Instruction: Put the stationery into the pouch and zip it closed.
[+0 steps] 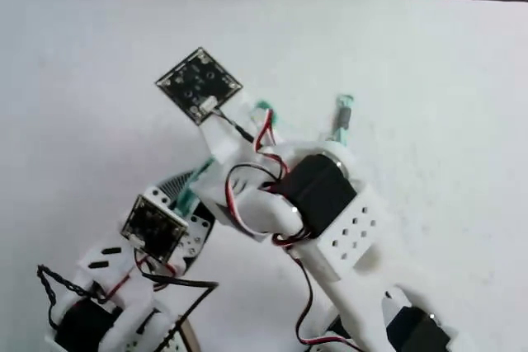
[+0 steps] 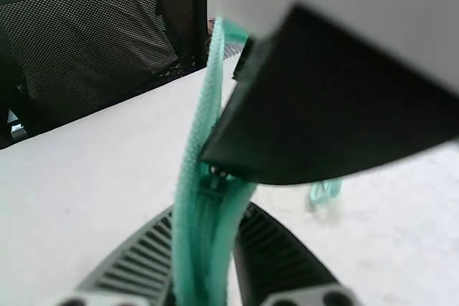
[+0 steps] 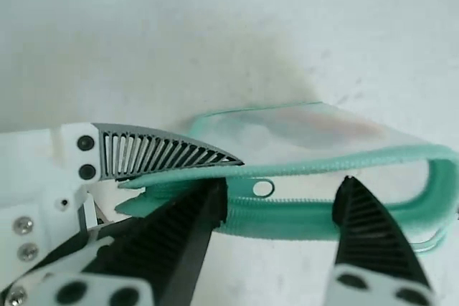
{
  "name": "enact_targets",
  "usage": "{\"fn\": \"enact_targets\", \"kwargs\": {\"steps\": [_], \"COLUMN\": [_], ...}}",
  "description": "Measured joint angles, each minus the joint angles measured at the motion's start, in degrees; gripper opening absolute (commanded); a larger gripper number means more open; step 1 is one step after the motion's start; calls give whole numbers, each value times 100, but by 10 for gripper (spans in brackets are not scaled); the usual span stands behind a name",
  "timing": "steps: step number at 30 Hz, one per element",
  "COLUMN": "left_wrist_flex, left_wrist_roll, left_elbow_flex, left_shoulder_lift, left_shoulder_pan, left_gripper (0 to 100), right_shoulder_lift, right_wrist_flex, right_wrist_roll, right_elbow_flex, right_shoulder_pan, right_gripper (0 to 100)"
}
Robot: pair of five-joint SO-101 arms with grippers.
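Pouch (image 3: 323,130) first: its teal zip edge runs across the gap of my right gripper (image 3: 283,195), whose black fingers are spread either side of it, lined up, I'd say, to work the zip. Just beyond, my left gripper (image 2: 209,211) pinches the end of that edge, anchoring it against the pull, I judge. The clear body stands upright behind.
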Motion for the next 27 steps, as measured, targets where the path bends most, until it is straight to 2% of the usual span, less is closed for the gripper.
{"fn": "enact_targets", "kwargs": {"steps": [12, 18, 23, 27], "left_wrist_flex": [0, 0, 0, 0], "left_wrist_roll": [0, 0, 0, 9], "left_elbow_flex": [0, 35, 35, 44], "left_shoulder_lift": [-9, -18, -18, -9], "left_shoulder_pan": [-70, -97, -97, -97], "left_gripper": [24, 24, 24, 24], "right_shoulder_lift": [53, 53, 211, 369], "right_wrist_flex": [-9, -9, -9, -18], "right_wrist_roll": [-105, -105, -105, 9], "right_elbow_flex": [-132, -132, -141, -97], "right_shoulder_pan": [-536, -527, -281, -220], "right_gripper": [208, 211, 286, 220]}}
